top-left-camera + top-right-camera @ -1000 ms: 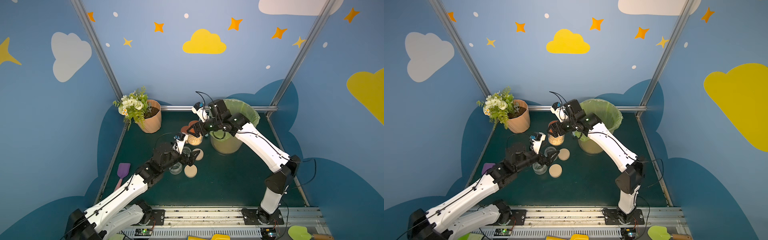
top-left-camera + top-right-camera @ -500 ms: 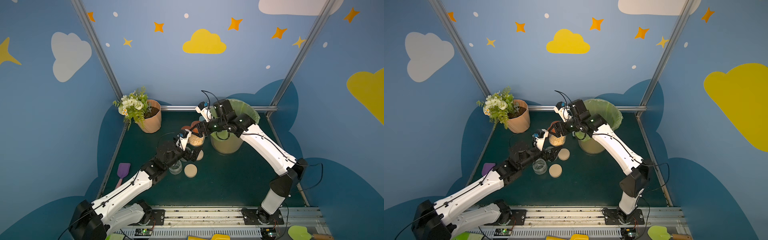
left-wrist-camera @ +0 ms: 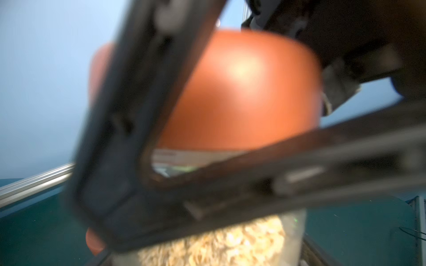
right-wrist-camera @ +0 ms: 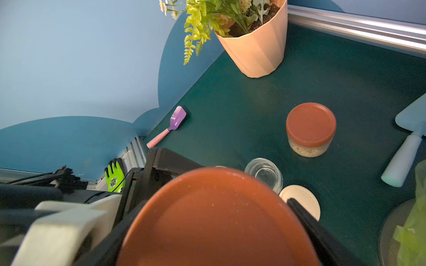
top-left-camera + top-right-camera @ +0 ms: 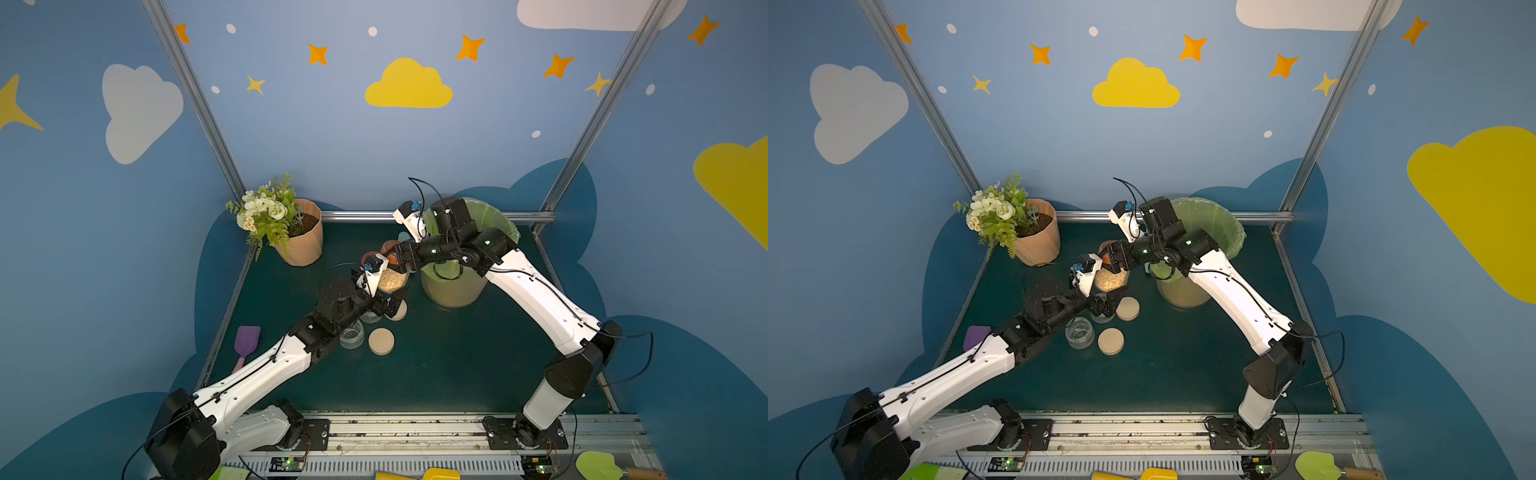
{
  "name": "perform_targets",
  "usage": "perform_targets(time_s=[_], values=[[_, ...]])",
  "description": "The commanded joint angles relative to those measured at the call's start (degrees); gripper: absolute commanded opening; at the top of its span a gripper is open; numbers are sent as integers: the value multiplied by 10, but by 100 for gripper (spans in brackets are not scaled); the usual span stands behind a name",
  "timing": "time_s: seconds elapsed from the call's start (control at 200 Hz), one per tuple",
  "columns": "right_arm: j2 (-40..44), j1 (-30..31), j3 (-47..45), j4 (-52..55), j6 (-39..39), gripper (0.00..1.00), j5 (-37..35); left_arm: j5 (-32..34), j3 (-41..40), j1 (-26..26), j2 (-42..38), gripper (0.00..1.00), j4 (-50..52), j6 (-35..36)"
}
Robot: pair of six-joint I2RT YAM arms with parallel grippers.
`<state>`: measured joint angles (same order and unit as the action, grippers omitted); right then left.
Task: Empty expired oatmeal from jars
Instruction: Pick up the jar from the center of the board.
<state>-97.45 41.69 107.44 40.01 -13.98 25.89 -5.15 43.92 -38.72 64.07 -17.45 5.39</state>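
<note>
**Both arms at the lidded jar.** In both top views you see the right claw (image 5: 398, 259) reaching in from 3 o'clock and clamped on the rust-red lid (image 4: 214, 218) of the held jar (image 5: 390, 281), just behind the centre of the bench (image 5: 436, 365). The right wrist view shows that lid wedged between the dark fingers (image 4: 306, 221). The oatmeal (image 3: 230, 244) fills the lower part of this jar. The left claw (image 5: 388, 305) comes in from 7 o'clock with its jaws spread wide at the jar's base. The left wrist view is blurred, so you cannot tell whether they press on the glass, nor whether the jar rests on the bench. A second lidded jar (image 4: 310, 138), also holding oatmeal, stands at 11 o'clock of the held one, touched by nothing. At 6 to 7 o'clock stand an empty jar (image 5: 352, 334) and a half-hidden jar (image 5: 1100, 316) under the left claw. The near beige lid (image 5: 381, 340) and the far beige lid (image 5: 399, 309) lie flat beside them. The lined bin (image 5: 453, 291) stands at 3 o'clock, the flowerpot (image 5: 301, 245) at 10 o'clock, and the purple scoop (image 5: 247, 338) at 8 o'clock by the bench edge.
</note>
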Motion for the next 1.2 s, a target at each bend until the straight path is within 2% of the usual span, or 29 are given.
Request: perform_targets(time_s=[0.0,0.16,0.3,0.506,0.606,0.636,0.706,0.861,0.961,1.191], values=[[35,0,5,-47,-12,40,24,15,4,-2,-5,99,-21,19],[38,0,1,-53,-18,41,26,15,6,-2,-2,97,-20,23],[38,-1,-2,-56,-20,40,31,13,7,-1,1,91,-22,24],[44,0,-15,-69,-24,44,42,12,11,0,6,68,-34,24],[47,0,-23,-78,-27,54,45,15,9,2,10,54,-49,22],[48,0,-24,-79,-27,58,46,16,9,2,11,47,-54,21],[50,1,-29,-81,-34,75,43,19,8,4,14,36,-64,19],[56,1,-37,-85,-41,93,38,20,10,7,18,19,-78,23],[61,1,-43,-83,-45,96,32,12,15,7,21,12,-83,30],[81,0,-66,-74,-47,96,7,14,22,8,17,4,-89,44]])
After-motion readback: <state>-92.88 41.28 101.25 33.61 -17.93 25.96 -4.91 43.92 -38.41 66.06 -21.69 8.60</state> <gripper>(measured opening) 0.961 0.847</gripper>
